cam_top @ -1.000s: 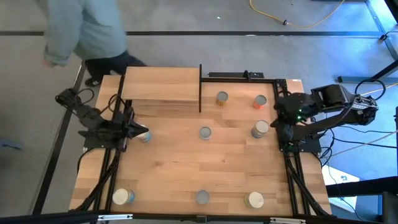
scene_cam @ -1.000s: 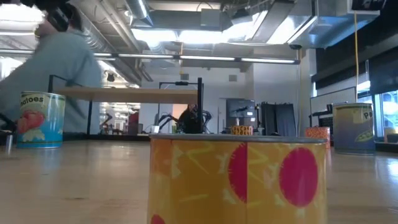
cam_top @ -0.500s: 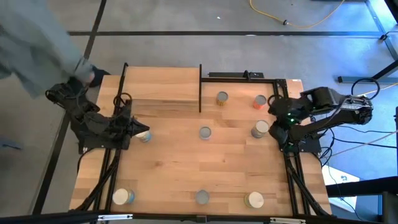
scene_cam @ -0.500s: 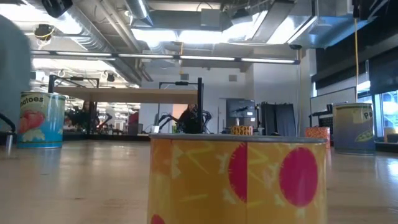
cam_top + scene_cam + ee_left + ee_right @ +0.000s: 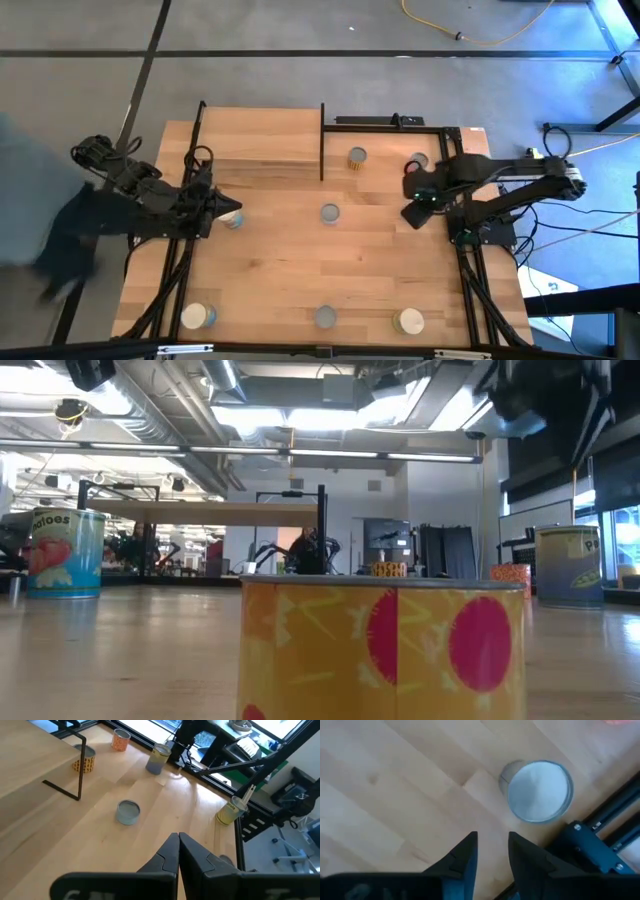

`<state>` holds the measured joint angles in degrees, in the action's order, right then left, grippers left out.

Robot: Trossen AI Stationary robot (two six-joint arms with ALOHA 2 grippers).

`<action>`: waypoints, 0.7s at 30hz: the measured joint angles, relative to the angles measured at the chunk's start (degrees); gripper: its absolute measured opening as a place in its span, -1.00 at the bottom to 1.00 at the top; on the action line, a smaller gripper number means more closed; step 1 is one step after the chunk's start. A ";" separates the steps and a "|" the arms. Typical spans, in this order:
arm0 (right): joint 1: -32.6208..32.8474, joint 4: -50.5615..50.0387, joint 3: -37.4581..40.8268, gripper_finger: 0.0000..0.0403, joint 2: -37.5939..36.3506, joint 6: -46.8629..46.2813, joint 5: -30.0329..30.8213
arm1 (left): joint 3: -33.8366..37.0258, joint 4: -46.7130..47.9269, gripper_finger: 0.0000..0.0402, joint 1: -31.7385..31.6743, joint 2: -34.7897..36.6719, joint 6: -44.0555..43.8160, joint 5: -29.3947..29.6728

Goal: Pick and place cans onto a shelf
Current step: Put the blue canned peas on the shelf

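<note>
Over the bench's (image 5: 330, 270) three-o'clock side, the right end effector (image 5: 411, 212) hangs above the wood with its fingers a little apart and nothing between them; in the right wrist view a silver-topped can (image 5: 538, 791) stands just ahead of those fingers (image 5: 464, 854), upright and untouched. From above that can is hidden under the arm. The left end effector (image 5: 232, 212) waits at the nine-o'clock edge, fingers pressed together and empty, with a blue-labelled can (image 5: 236, 222) just beside its tip. The shelf (image 5: 262, 138), at about eleven o'clock, carries no cans yet. Others stand around the bench: a yellow-labelled can (image 5: 357, 157) and an orange-labelled can (image 5: 417, 163) near one o'clock, a grey-topped can (image 5: 329, 213) at the centre, and three along the six-o'clock edge, a cream-topped can (image 5: 196, 317) toward seven, a small grey can (image 5: 325, 318) at six and a pale-topped can (image 5: 408, 321) toward five. Judging by their look, these tins are rigid and will not crush, but the smooth round walls could slip or roll out of a shallow pinch. The sound hold is probably across the diameter, fingers on opposite sides at mid-height, taken squarely from above so the tin stays upright.
</note>
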<state>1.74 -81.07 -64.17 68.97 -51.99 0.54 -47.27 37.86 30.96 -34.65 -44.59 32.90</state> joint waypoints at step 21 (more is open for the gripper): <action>-4.51 10.11 9.38 -0.45 4.90 7.61 1.92 | 0.00 -0.29 -1.00 0.02 0.00 -0.03 -0.86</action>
<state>-2.77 -70.96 -54.78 73.87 -44.38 2.46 -47.27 37.56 30.98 -34.65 -44.62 32.03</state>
